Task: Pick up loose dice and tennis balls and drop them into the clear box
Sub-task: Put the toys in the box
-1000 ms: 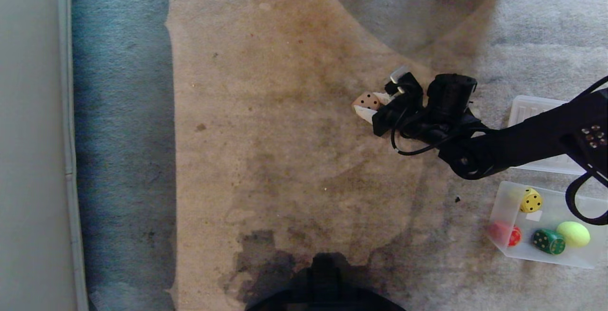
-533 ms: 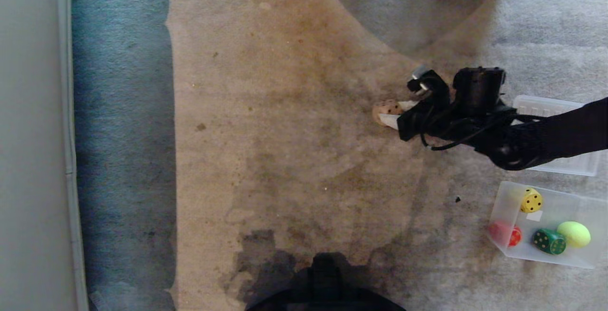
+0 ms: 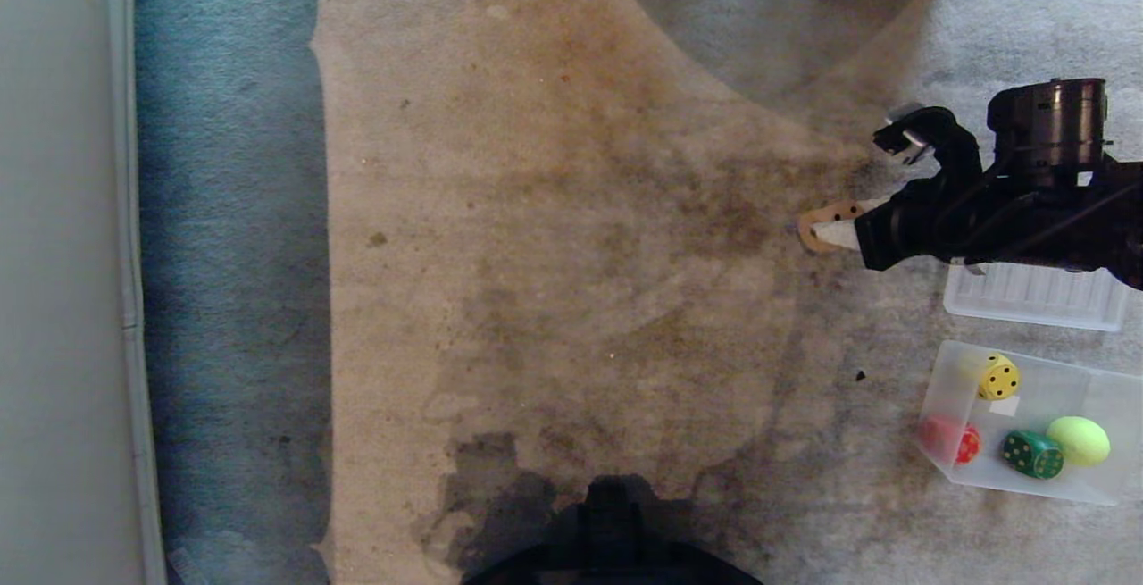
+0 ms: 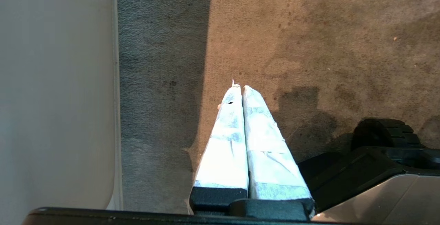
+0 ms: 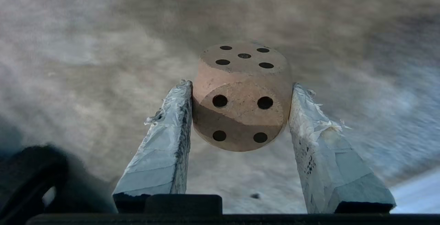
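Observation:
A tan die (image 5: 242,94) with dark pips sits clamped between the white-taped fingers of my right gripper (image 5: 240,87), lifted off the carpet. In the head view that gripper (image 3: 830,226) holds the tan die (image 3: 826,214) at the right, left of the flat ribbed lid (image 3: 1036,295). The clear box (image 3: 946,388) lies at the lower right and holds a yellow die (image 3: 997,377), a yellow-green tennis ball (image 3: 1079,440), a green die (image 3: 1031,454) and a red die (image 3: 960,442). My left gripper (image 4: 239,87) hangs shut and empty over the carpet.
Stained beige and grey carpet (image 3: 554,254) covers the floor. A pale wall or furniture edge (image 3: 62,263) runs down the far left, beside a blue-grey carpet strip. My base's dark shadow (image 3: 607,522) lies at the bottom centre.
My right arm has carried the tan die rightward, from mid-carpet to near the ribbed lid, and its wrist has turned. The box and its contents have not moved.

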Controlling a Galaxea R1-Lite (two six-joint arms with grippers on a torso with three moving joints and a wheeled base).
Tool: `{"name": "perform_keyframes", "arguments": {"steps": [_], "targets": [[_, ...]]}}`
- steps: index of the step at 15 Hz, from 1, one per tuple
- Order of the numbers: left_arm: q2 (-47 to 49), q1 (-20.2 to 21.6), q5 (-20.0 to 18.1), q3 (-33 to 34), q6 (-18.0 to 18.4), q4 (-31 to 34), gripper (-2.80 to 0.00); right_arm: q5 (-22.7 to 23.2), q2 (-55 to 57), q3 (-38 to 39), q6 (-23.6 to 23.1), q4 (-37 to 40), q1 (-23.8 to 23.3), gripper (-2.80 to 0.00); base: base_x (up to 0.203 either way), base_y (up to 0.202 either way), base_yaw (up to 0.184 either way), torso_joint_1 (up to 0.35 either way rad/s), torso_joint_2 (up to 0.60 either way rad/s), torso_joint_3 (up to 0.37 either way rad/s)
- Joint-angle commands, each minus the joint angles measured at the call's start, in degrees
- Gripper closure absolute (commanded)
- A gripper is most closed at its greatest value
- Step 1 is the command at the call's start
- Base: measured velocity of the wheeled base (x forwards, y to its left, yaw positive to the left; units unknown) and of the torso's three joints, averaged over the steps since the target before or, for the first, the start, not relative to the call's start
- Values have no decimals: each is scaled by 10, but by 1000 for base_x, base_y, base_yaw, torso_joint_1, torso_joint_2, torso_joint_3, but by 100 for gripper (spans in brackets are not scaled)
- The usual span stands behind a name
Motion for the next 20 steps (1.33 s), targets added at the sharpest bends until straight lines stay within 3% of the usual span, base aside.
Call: {"name": "perform_keyframes", "arguments": {"steps": [1, 5, 8, 16, 18, 20], "targets": [[0, 0, 0, 0, 0, 0, 0, -2, -21, 9, -1, 14, -10, 0, 0, 0, 0, 0, 0, 0], [0, 0, 0, 0, 0, 0, 0, -16, -66, 76, -1, 45, -41, 0, 0, 0, 0, 0, 0, 0], [0, 0, 0, 0, 0, 0, 0, -18, -144, 193, 7, 47, -71, 0, 0, 0, 0, 0, 0, 0], [0, 0, 0, 0, 0, 0, 0, -17, -163, 217, 25, 57, -80, 0, 0, 0, 0, 0, 0, 0], [0, 0, 0, 0, 0, 0, 0, -15, -240, 292, 52, 80, -84, 0, 0, 0, 0, 0, 0, 0], [0, 0, 0, 0, 0, 0, 0, -12, -395, 366, 76, 109, -87, 0, 0, 0, 0, 0, 0, 0]]}}
